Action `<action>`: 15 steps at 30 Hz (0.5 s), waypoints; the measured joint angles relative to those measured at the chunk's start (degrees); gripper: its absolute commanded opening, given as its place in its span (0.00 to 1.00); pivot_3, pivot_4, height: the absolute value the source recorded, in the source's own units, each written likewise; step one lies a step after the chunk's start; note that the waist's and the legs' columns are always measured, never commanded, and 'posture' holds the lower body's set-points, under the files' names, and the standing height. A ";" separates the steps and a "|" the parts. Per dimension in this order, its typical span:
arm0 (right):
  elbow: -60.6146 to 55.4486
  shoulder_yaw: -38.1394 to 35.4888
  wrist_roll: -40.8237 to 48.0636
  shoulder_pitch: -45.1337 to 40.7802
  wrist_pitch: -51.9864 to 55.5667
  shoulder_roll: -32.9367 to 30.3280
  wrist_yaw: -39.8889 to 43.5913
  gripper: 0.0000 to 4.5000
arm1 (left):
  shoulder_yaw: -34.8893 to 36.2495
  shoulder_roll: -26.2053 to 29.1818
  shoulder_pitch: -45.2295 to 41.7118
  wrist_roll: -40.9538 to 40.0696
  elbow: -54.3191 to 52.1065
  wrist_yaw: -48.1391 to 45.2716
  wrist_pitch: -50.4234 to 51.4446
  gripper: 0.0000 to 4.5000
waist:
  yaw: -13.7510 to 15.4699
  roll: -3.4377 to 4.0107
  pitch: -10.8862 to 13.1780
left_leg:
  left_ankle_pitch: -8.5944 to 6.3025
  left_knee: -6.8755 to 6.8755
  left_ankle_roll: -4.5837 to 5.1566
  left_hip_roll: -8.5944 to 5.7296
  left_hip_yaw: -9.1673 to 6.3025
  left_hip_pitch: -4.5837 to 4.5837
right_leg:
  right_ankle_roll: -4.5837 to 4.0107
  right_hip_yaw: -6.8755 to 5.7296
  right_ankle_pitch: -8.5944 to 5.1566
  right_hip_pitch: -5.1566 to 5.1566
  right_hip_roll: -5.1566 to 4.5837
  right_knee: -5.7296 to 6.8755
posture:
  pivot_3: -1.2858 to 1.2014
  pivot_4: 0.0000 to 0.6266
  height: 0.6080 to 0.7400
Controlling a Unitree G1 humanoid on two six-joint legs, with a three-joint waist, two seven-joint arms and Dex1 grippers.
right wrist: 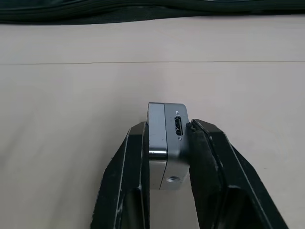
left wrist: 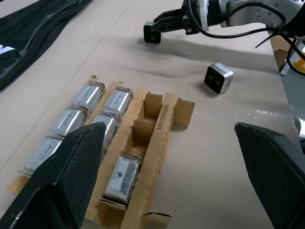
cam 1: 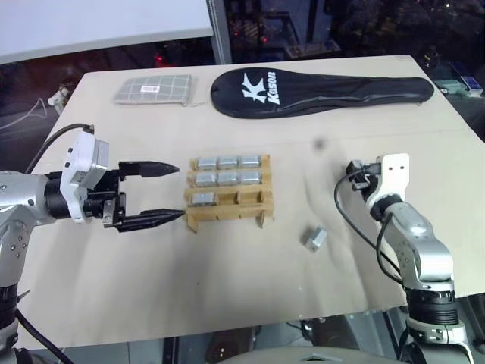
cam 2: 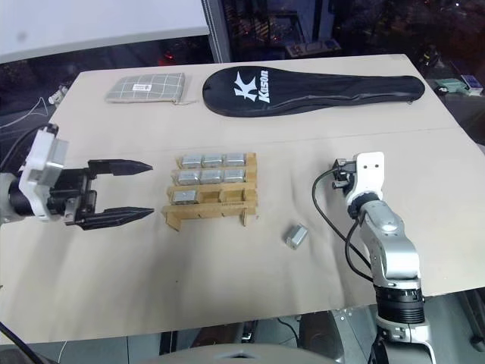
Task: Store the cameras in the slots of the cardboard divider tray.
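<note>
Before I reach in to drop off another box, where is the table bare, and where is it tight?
Bare: the stretch between the tray and the racket case, and the near edge in front of the tray. Tight: left of the tray, where the open left gripper hangs, and right of it, around the loose camera and the right gripper shut on a camera.

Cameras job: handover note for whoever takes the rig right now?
Right tool: shut on a camera, over bare table to the right of the tray.
Left tool: open, empty, level, just left of the cardboard divider tray.
Done: seven slots filled, the back and middle rows plus the front-left slot.
Left: two front slots empty. Slot the held camera, then the loose camera lying right of the tray.
</note>
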 measured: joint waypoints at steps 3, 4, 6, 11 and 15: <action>0.09 -0.47 0.75 -0.68 1.07 0.11 0.09 0.13 | 0.06 0.00 0.06 -0.01 0.00 0.00 0.00 1.00 | -0.03 0.00 0.00 | -0.01 0.00 0.02 0.02 0.02 0.01 | -0.02 0.02 0.01 0.00 0.03 0.00 | 0.52 0.24 1.00; 0.30 -0.51 0.77 -0.86 0.99 0.09 0.30 0.13 | 0.16 0.00 0.09 -0.03 0.00 0.01 0.01 1.00 | -0.04 0.00 0.00 | -0.03 0.00 0.05 0.02 0.02 0.01 | -0.03 0.03 0.02 0.00 0.04 0.00 | 0.52 0.24 1.00; 1.10 -0.48 0.91 -1.29 0.20 -0.20 1.39 0.13 | 0.40 0.00 0.09 -0.18 0.00 0.02 0.02 1.00 | -0.05 0.00 0.00 | -0.05 0.00 0.09 0.03 0.04 0.02 | -0.05 0.03 0.03 0.00 0.05 0.00 | 0.52 0.24 1.00; 1.91 1.02 3.06 -6.18 -2.67 -5.45 10.95 0.13 | 0.45 0.01 0.08 -0.31 0.62 -0.01 -0.01 1.00 | -0.13 0.06 0.04 | -0.09 0.00 0.15 0.03 0.10 0.02 | -0.05 0.06 0.04 -0.02 0.06 0.00 | 0.52 0.24 1.00; 2.02 4.83 6.09 -10.19 -4.76 -9.21 22.78 0.13 | 0.46 0.05 -0.04 -0.28 1.49 -0.08 -0.33 1.00 | -0.12 0.04 0.03 | -0.09 0.00 0.15 0.14 0.07 0.01 | -0.06 0.04 0.04 -0.02 0.15 -0.02 | 0.52 0.24 1.00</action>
